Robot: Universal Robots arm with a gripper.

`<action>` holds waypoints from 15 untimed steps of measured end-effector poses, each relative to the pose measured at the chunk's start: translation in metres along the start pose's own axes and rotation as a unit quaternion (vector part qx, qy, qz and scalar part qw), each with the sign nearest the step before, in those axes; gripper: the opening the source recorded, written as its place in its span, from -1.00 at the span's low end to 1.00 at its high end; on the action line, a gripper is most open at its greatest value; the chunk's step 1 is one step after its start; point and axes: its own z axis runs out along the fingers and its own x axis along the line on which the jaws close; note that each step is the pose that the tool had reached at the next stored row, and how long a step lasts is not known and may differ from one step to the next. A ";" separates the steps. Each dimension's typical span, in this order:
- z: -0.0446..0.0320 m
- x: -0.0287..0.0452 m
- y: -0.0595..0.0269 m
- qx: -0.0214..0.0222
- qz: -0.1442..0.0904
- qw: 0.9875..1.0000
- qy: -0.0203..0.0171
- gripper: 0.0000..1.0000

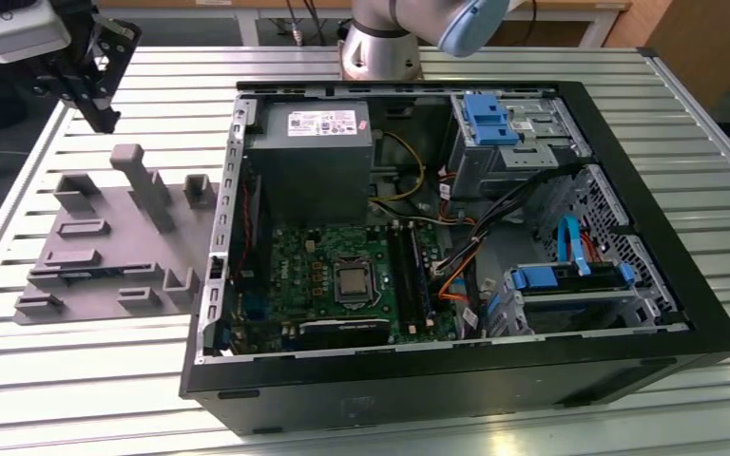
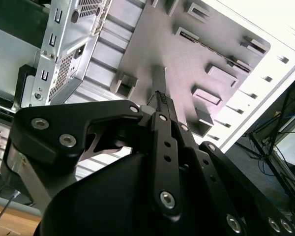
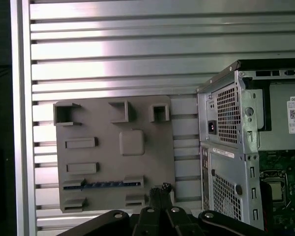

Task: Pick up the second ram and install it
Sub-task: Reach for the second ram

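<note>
Okay, second ram (image 3: 102, 185) sits in a near slot of the grey holder plate (image 1: 111, 204), on the exterior view's left of the open computer case (image 1: 467, 389). Farther back, gripper (image 1: 103, 119) hovers above the plate, fingers together, empty.

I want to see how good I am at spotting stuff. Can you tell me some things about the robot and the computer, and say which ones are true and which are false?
1. The gripper is holding the second ram. False: its fingers are shut on nothing, and the ram lies in the grey holder plate.
2. The computer case is open, with the green motherboard showing. True.
3. The gripper is inside the computer case. False: it hangs above the holder plate, to the exterior view's left of the case.
4. The holder plate sits on a slatted metal table. True.
</note>
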 end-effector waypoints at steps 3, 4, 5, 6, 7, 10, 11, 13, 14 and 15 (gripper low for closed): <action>0.0000 0.0000 0.0000 0.000 0.000 1.000 0.000 -0.79; 0.0000 0.0000 0.0000 0.000 0.000 1.000 0.000 -0.79; 0.0000 0.0000 0.0000 0.000 0.000 1.000 0.000 -0.79; 0.0000 0.0000 0.0000 0.000 0.000 1.000 0.000 -0.79; 0.0000 0.0000 0.0000 0.000 0.000 1.000 0.000 -0.79; -0.0001 0.0006 -0.0005 0.000 0.000 1.000 0.000 -0.79; -0.0001 0.0011 -0.0012 0.000 0.000 1.000 0.000 -0.79; -0.0002 0.0027 -0.0037 0.000 0.000 1.000 0.000 -0.79; -0.0003 0.0038 -0.0050 0.000 0.000 1.000 0.000 -0.79; -0.0003 0.0050 -0.0062 0.000 0.000 1.000 0.000 -0.79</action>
